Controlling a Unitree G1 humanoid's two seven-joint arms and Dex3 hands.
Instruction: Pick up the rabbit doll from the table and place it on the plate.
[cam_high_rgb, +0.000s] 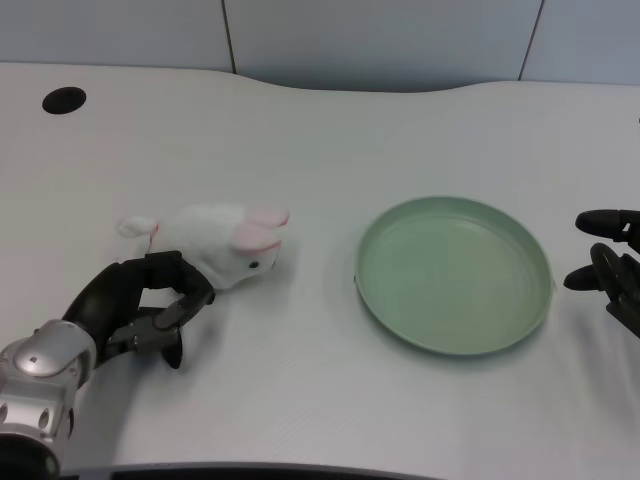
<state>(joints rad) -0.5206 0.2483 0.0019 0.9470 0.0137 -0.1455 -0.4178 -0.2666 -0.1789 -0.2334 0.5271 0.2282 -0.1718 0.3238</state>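
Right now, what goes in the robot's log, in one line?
left hand: fingers touching rabbit, not lifted | plate: empty | right hand: idle

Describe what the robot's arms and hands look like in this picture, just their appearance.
The left forearm is silver metal with a rounded wrist casing and small dark screw holes. The left hand is glossy black, with thick segmented fingers. Of the right hand only black fingers show at the picture's edge. No cables or markings are visible.

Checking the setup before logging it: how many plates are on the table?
1. A round pale-green plate lies right of centre on the white table, apart from the white rabbit doll. None appears hidden.
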